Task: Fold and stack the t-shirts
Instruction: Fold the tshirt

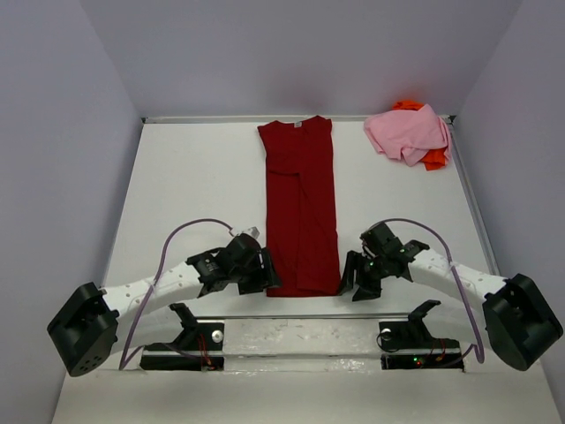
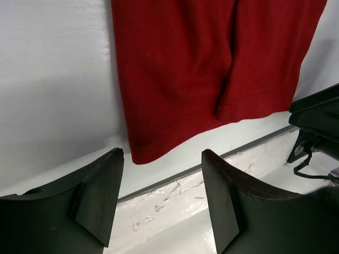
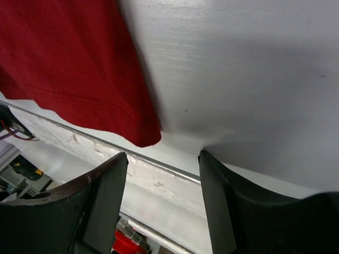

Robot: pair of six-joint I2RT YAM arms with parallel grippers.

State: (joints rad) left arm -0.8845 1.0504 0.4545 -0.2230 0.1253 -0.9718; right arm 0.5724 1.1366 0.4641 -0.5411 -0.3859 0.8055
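One dark red t-shirt (image 1: 300,203) between left tool (image 2: 161,156), right tool (image 3: 163,156).

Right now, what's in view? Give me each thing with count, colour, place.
red shirt: 1, dark red, folded into a long strip down the table's middle, collar at the far edge
pink shirt: 1, light pink, crumpled in the far right corner
orange shirt: 1, bright orange, mostly hidden under the pink shirt
table: 1, white, walled on three sides
left tool: 1, black, open, empty, at the red shirt's near left corner
right tool: 1, black, open, empty, at its near right corner
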